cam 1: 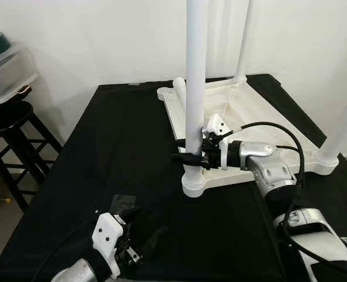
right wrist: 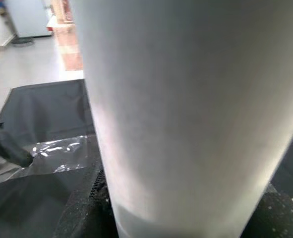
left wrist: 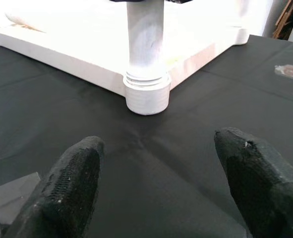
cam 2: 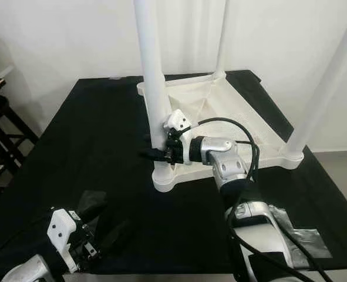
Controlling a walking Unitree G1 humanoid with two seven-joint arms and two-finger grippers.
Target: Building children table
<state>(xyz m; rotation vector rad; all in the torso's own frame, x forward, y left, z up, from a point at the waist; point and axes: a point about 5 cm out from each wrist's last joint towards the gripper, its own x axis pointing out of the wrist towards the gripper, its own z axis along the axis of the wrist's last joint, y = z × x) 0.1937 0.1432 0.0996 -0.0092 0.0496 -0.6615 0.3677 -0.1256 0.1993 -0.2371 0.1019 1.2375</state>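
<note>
While the upturned white table [cam 1: 261, 117] lies on the black surface [cam 1: 120, 153], the right gripper [cam 1: 188, 154] clenches its near leg [cam 1: 195, 88]; the left gripper [left wrist: 161, 183] hovers released nearby.

Tabletop [cam 1: 261, 117] upside down on cloth [cam 1: 120, 153]; right tool [cam 1: 189, 154] on near-left leg [cam 1: 195, 88]; stool [cam 1: 9, 126] far left.

A table draped in a black cloth [cam 1: 126, 153] is carrying an upturned white children's table [cam 1: 261, 111], its top lying flat on the cloth, legs pointing up. A clear plastic wrapper [cam 1: 123, 202] is lying near the front edge
</note>
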